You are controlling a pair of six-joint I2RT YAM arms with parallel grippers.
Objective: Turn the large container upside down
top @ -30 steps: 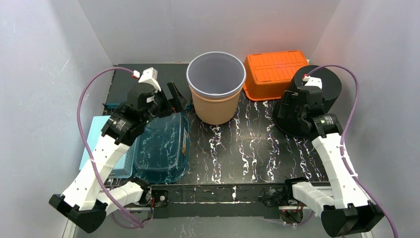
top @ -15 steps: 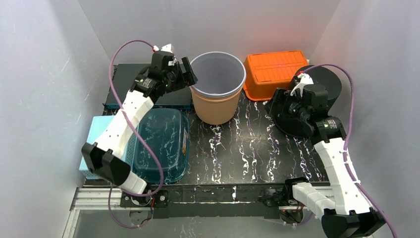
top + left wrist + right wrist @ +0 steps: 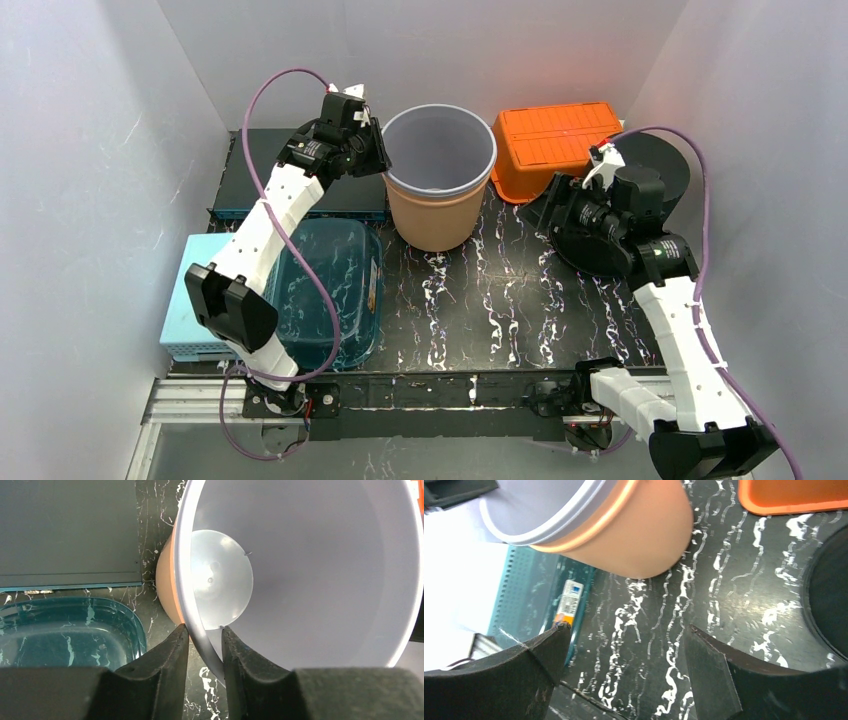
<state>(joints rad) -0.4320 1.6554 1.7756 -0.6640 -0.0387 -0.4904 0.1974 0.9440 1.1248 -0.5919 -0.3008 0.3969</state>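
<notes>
Left hand [image 3: 202,630] pinching left rim of bucket [image 3: 310,580], one finger inside, one outside. Bucket upright at back of worktop [image 3: 500,290], mouth up. Right hand [image 3: 624,635] spread, empty, near bucket's right side. Step: securing grip. Next likely: lift, tip over, set mouth down.

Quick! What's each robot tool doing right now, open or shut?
Left tool: closed on the rim of the bucket.
Right tool: open, holding nothing.
</notes>
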